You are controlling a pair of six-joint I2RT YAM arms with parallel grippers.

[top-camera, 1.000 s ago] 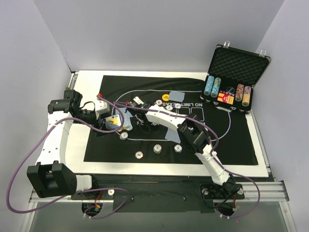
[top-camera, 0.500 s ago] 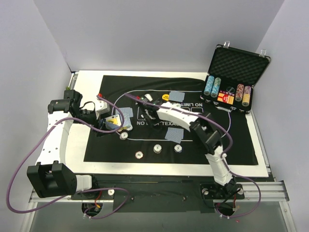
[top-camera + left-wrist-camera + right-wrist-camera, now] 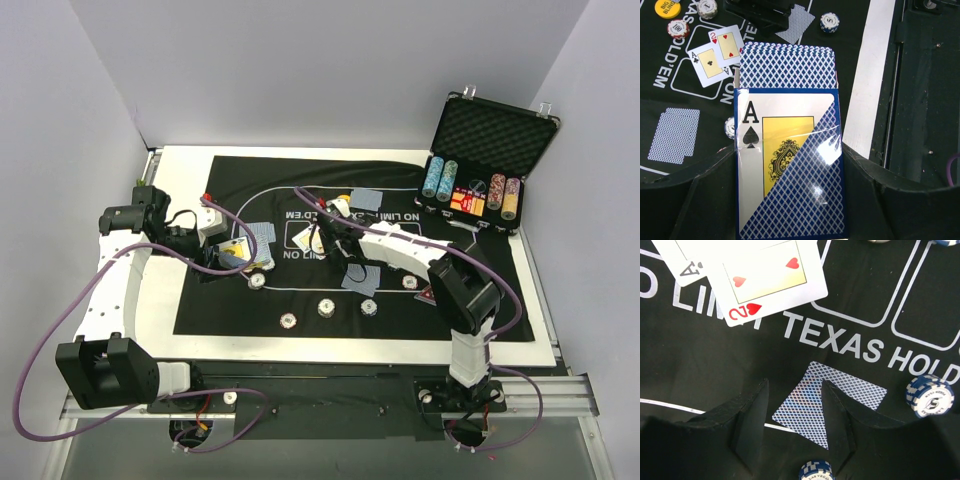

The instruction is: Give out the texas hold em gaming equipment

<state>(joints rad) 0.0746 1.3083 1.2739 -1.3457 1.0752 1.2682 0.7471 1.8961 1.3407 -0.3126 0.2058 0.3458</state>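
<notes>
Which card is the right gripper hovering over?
The face-down blue-backed card below the TEXAS lettering, framed by the right gripper; the two of hearts and ace lie face-up.

Black right fingers (image 3: 752, 425); between them card (image 3: 800, 405) with blue-white diamond lattice back. Beyond fingertips, black mat (image 3: 705, 350) with white lettering, face-up card (image 3: 767, 277) white, yellow centre, red hearts. Right of them, blue chip (image 3: 930, 396), white edge bars. Between left fingers (image 3: 695, 200), box (image 3: 790, 165) blue lattice, yellow-white ace panel.
</notes>
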